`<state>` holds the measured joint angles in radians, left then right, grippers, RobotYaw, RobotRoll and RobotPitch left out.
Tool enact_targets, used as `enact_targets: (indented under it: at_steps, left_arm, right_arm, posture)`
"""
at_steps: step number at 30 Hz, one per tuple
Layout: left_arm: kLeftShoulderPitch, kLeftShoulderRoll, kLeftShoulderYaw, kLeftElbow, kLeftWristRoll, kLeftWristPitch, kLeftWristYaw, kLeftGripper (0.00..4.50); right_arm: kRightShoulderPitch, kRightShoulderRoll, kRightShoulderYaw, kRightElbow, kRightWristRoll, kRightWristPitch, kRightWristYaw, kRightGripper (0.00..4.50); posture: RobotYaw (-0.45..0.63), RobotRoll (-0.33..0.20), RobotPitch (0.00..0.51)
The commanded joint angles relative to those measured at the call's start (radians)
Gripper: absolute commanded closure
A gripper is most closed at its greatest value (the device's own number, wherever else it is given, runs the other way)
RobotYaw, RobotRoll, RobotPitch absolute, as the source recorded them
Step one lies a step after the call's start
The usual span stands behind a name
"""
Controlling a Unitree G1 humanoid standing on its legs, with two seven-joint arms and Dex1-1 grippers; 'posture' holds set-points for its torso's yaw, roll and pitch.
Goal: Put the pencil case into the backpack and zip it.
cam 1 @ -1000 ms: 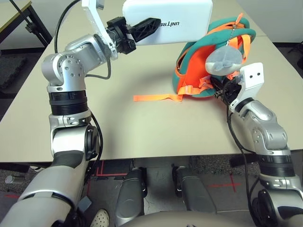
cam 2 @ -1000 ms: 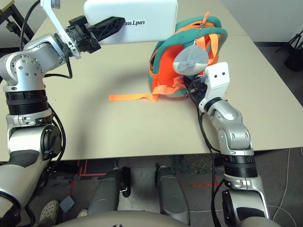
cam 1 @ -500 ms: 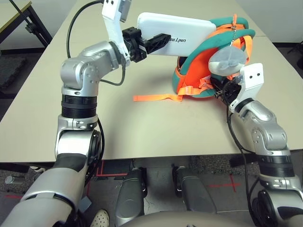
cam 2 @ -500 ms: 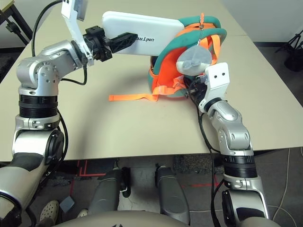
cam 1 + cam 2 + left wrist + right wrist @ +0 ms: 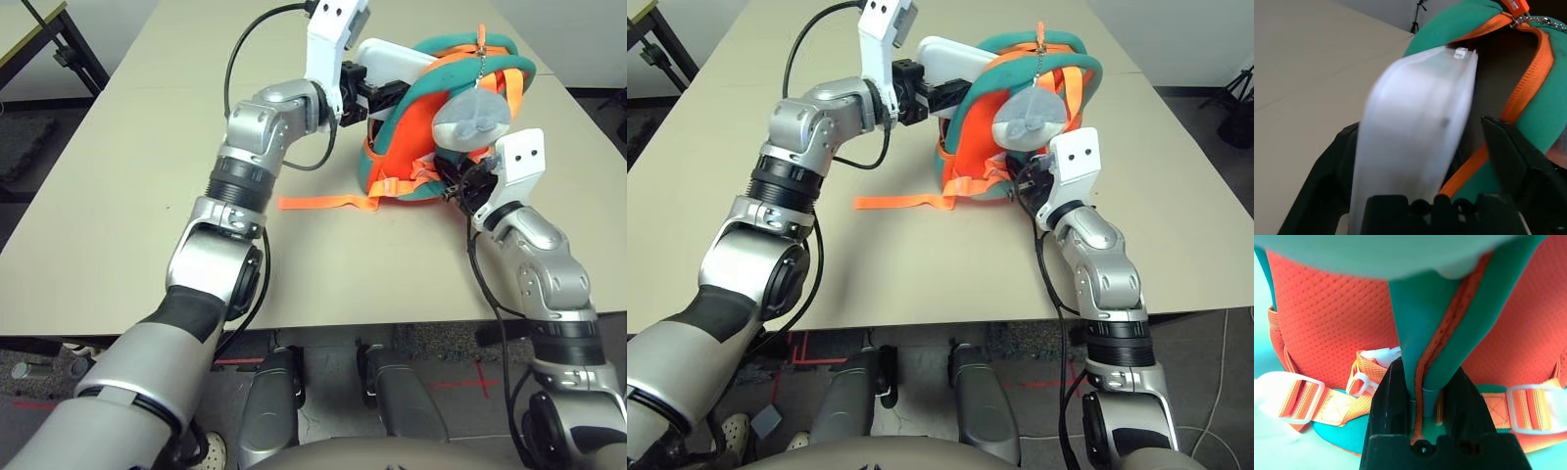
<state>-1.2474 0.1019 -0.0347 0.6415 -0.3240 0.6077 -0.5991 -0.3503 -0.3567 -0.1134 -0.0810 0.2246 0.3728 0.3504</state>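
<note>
A: What lies left of the backpack?

B: Bare surface, wide open to its far left edge. One orange strap trails out flat from the pack's base.

A: And the pencil case?

B: Its far end is hidden inside the backpack's open top, between the teal rims. The left hand is open around its near end.

A: To the backpack's right?

B: The right hand is pinched shut on the backpack's teal trim, under the plush charm.
</note>
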Motion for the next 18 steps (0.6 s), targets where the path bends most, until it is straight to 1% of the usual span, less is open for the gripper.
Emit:
enact_targets:
  at_steps: [1,9,11,16,18]
  left_arm:
    - [0.01,0.032,0.026,-0.072,-0.034,0.059,-0.053,0.0]
    - [0.065,0.184,0.105,-0.317,-0.118,0.265,-0.062,0.0]
    - [0.072,0.211,0.117,-0.348,-0.133,0.3,-0.057,0.0]
    - [0.123,0.32,0.126,-0.459,-0.161,0.392,-0.076,0.0]
    - [0.143,0.347,0.124,-0.488,-0.173,0.421,-0.077,0.0]
  right_arm:
    - [0.033,0.004,0.028,0.014,-0.014,0.027,0.003,3.71]
    - [0.026,0.002,0.037,0.028,-0.017,0.023,0.013,3.71]
    - [0.021,0.002,0.038,0.035,-0.017,0.021,0.015,3.71]
    - [0.011,0.003,0.043,0.052,-0.02,0.014,0.021,3.71]
    - [0.008,0.004,0.044,0.058,-0.021,0.011,0.022,3.71]
  posture:
    - [-0.15,0.0,0.171]
    - [-0.13,0.0,0.174]
    - [-0.12,0.0,0.172]
    - [-0.11,0.0,0.168]
    - [-0.11,0.0,0.166]
